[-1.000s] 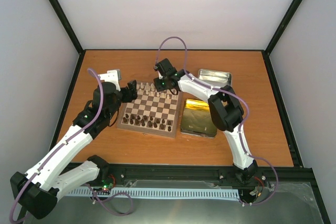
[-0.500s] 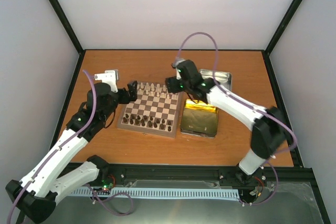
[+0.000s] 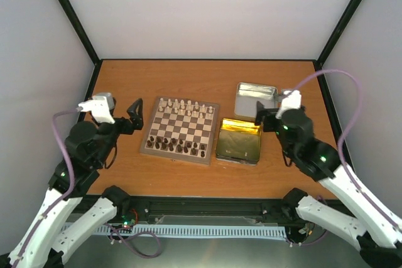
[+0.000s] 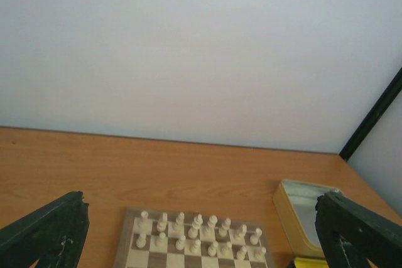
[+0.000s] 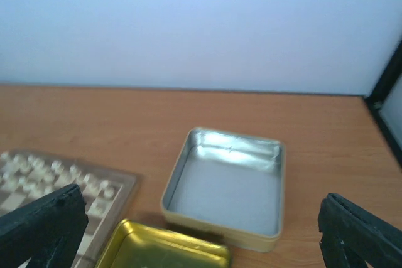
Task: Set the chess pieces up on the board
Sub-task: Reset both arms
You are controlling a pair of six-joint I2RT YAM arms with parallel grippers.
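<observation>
The board [image 3: 183, 127] lies mid-table. The cream-white chess pieces [image 3: 185, 106] stand in two rows along its far side, and dark brown pieces [image 3: 173, 145] fill the two near rows. My left gripper [image 3: 134, 115] hovers open and empty just left of the board. In the left wrist view the cream pieces [image 4: 200, 233] on the board [image 4: 124, 250] show between its spread fingers [image 4: 50, 233]. My right gripper [image 3: 266, 117] hangs open and empty to the right of the tins. Its fingers [image 5: 358, 236] frame the silver tin, with the board's far corner [image 5: 119, 183] at the left.
A gold rectangular tin [image 3: 239, 140] [image 5: 163, 249] lies right of the board. An empty silver tin [image 3: 255, 97] [image 5: 226, 183] [image 4: 308, 208] sits behind it. Black frame posts and white walls enclose the table.
Both arms have drawn back from the board, the left to its left side, the right swinging from the board's far edge to beyond the tins. Both grippers opened wide.
</observation>
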